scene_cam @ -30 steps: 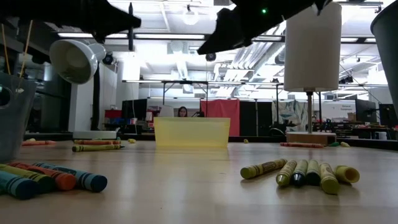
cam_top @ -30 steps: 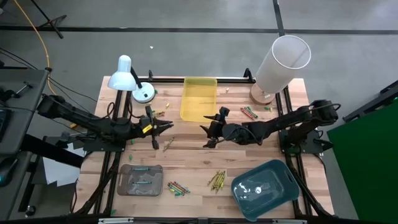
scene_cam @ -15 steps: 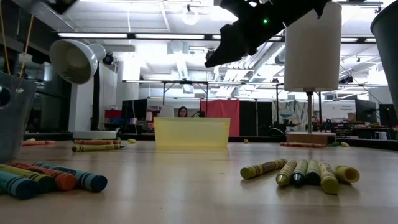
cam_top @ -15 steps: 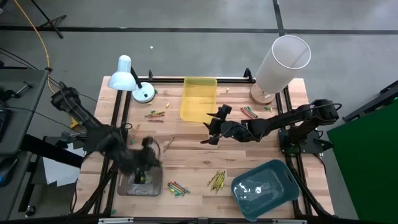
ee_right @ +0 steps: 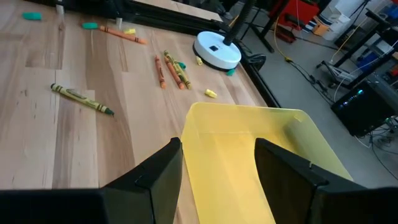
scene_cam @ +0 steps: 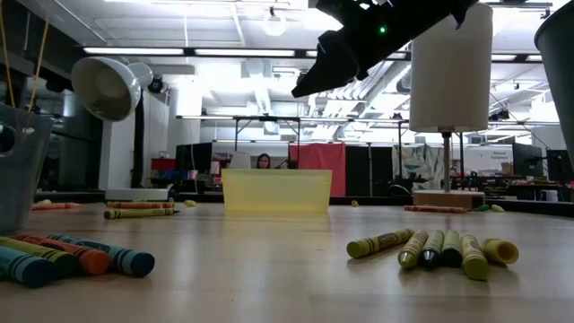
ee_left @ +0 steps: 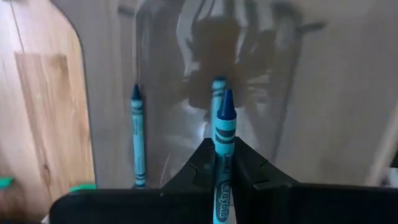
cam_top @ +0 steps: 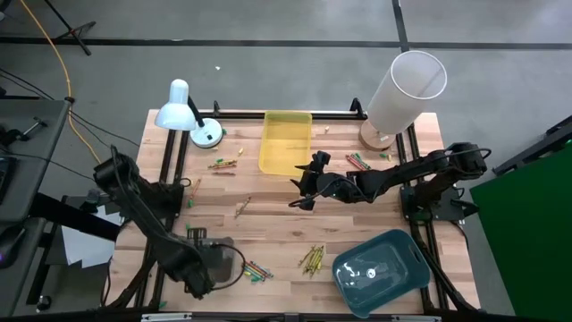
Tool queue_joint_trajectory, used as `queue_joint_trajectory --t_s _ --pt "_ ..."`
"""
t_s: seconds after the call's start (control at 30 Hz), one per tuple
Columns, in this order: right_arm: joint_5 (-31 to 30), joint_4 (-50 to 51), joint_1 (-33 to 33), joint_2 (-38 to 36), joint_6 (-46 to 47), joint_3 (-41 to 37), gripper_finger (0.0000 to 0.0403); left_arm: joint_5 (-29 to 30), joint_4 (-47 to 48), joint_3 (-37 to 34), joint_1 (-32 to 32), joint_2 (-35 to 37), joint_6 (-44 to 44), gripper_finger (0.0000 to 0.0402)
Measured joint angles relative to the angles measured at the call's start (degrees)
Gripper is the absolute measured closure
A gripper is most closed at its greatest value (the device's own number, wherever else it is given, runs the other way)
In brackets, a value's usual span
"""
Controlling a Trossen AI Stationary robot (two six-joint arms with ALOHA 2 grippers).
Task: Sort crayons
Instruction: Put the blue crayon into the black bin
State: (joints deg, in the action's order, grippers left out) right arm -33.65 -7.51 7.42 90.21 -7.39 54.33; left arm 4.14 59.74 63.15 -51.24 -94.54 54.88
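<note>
The left end effector point(ee_left: 222, 163) grasps a blue wax crayon point(ee_left: 223, 155) over the shallow grey plastic tray point(ee_left: 323, 93), where two more blue crayons point(ee_left: 137, 134) lie. The right end effector point(ee_right: 217, 163), released, hangs above the wooden desk point(cam_top: 277, 233) near the yellow plastic bin point(ee_right: 249, 155).

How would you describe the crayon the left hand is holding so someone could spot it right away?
Find the grey tray at the table's near-left corner; the left hand hovers just above it, shut on a blue crayon. Two other blue crayons lie flat in that tray, but this one is pinched between the dark fingers.
</note>
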Motion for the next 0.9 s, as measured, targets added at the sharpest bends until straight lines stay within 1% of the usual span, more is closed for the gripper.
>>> queue_joint_trajectory --t_s 0.1,0.27,0.4,0.6,0.73,0.9 --pt "0.1 0.0 0.0 0.0 -0.1 0.0 0.0208 -1.2 -1.6 -2.4 0.0 -0.9 0.1 0.0398" --pt "0.1 0.0 -0.1 0.0 -0.4 0.0 0.0208 -2.8 -8.6 -6.6 0.7 -0.4 -1.0 0.0398" --pt "0.1 -0.1 -0.1 0.0 -0.4 0.0 0.0208 -3.0 -10.4 -8.6 2.1 -0.4 -1.9 0.0398" --pt "0.2 -0.1 -0.1 0.0 -0.1 0.0 0.0208 -5.2 -11.4 -11.0 3.7 -0.4 -4.0 0.0398" --pt "2.5 -0.1 -0.1 0.0 -0.1 0.0 0.0208 -6.1 -11.0 -10.9 4.5 -0.4 -4.1 0.0381" --pt "2.7 -0.1 -0.1 0.0 -0.1 0.0 0.0208 -9.3 -10.6 -10.9 5.4 -0.4 -4.0 0.0350"
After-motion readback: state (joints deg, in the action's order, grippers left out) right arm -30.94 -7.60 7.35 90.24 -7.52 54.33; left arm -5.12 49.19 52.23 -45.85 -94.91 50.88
